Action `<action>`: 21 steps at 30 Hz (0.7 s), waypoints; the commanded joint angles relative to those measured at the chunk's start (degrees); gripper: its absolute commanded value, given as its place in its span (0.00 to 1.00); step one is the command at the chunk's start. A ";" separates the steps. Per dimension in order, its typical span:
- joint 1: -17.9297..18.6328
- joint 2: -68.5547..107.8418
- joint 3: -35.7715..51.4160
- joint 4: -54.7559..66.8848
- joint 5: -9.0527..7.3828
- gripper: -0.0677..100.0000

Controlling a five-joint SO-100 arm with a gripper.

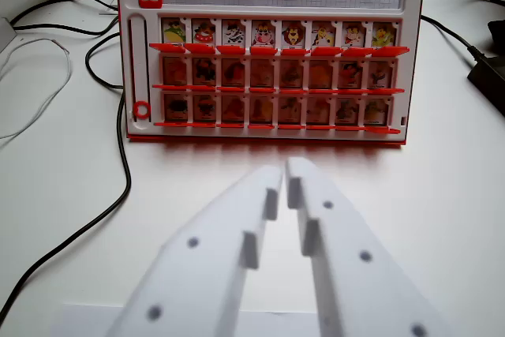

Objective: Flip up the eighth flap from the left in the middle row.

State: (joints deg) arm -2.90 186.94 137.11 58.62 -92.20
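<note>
Wrist view: the white hand point(284, 170), nearly closed and holding nothing, hovers above the white counter point(71, 195) in front of the red game board point(268, 76) with 3 rows of flaps.

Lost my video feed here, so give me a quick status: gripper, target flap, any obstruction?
Gripper empty, jaws nearly closed, short of the game board. Eighth middle-row flap lying flat, untouched. Bare table between, nothing blocking.

1 wrist camera, behind the tool point(284, 170), angled down toward the near game board point(267, 76).
</note>
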 commanded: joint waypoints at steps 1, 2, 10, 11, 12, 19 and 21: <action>-0.09 0.53 -0.26 -0.53 0.00 0.00; -0.09 0.53 -0.18 -0.53 0.00 0.00; 0.44 0.53 0.26 -0.53 0.18 0.00; 0.62 0.53 0.44 -0.79 0.18 0.00; 0.70 0.53 0.53 -1.05 0.26 0.00; 5.54 -9.67 -2.64 -5.80 1.85 0.00; 8.44 -15.91 -4.57 -8.26 2.02 0.00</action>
State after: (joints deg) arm 2.02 179.74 138.25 55.02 -90.62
